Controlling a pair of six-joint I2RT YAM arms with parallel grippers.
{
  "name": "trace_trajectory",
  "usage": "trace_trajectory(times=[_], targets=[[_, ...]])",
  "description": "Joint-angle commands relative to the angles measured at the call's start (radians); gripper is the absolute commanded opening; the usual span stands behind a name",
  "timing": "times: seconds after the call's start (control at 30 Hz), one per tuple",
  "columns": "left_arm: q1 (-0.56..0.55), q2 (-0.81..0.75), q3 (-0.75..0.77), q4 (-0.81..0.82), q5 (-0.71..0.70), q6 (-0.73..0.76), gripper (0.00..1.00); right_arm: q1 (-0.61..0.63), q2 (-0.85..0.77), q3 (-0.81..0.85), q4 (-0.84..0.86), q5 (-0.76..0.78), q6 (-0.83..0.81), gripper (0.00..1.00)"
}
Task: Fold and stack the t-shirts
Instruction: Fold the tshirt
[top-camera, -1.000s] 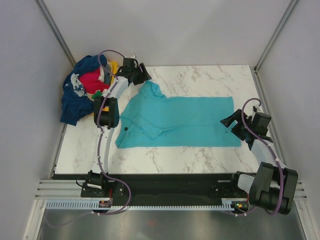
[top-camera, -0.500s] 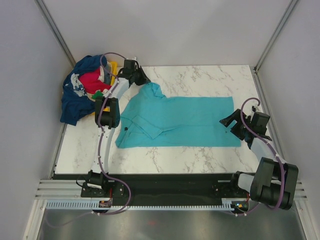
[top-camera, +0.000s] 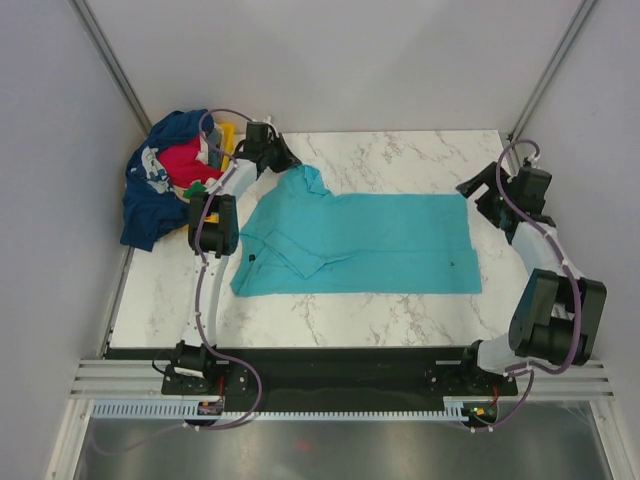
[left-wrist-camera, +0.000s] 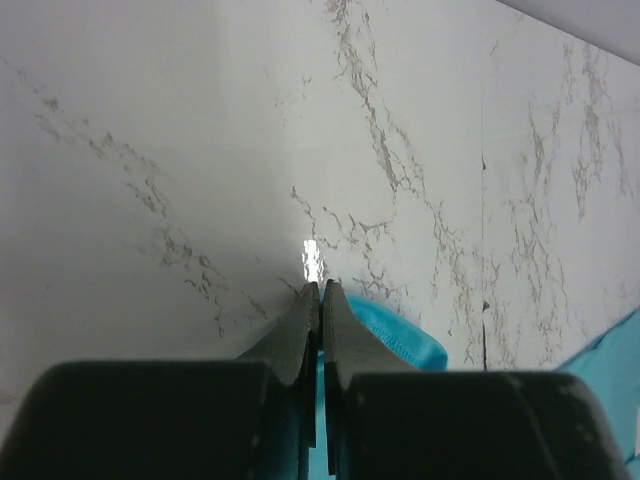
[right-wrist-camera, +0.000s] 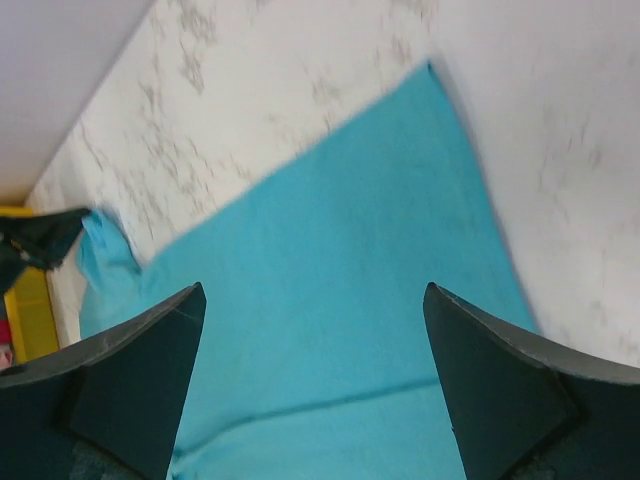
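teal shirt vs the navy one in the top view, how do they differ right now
The teal t-shirt lies spread flat on the table; the navy t-shirt is crumpled in a heap at the far left corner.
The teal t-shirt is plain; the navy t-shirt shows white print.
The left gripper has its jaws shut on the teal t-shirt's edge; no gripper touches the navy t-shirt.
Both are soft cloth shirts.

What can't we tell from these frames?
- Left wrist: left gripper is shut at a tip of the teal t-shirt; its own fingers hide whether cloth is pinched.
- Top: pile of t-shirts overlaps, count unclear; yellow tray mostly buried.
- Right wrist: the open right gripper and bottom edge hide the shirt's lower part.
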Motion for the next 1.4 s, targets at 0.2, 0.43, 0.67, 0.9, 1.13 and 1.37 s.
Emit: trace_trajectory(times=[0.2,0.43,0.67,0.9,1.13,1.37], targets=[[0.023,-0.073,-0.138,0.034,-0.029,-0.035,0.02,0.02,0.434,0.377,-0.074,0.172,-0.026,0.82],[0.023,-0.108,-0.197,0.091,-0.014,-0.034,0.02,0.061,0.639,0.569,-0.105,0.224,-0.066,0.71],[0.023,-0.109,-0.203,0.107,-0.001,-0.031,0.02,0.097,0.714,0.643,-0.14,0.299,-0.114,0.67],[0.023,-0.109,-0.203,0.114,-0.004,-0.032,0.02,0.097,0.722,0.592,-0.139,0.333,-0.121,0.53],[0.023,-0.114,-0.211,0.12,-0.004,-0.034,0.02,0.097,0.735,0.581,-0.134,0.383,-0.147,0.34],[0.023,-0.113,-0.209,0.121,-0.004,-0.035,0.02,0.097,0.757,0.592,-0.131,0.374,-0.163,0.0]])
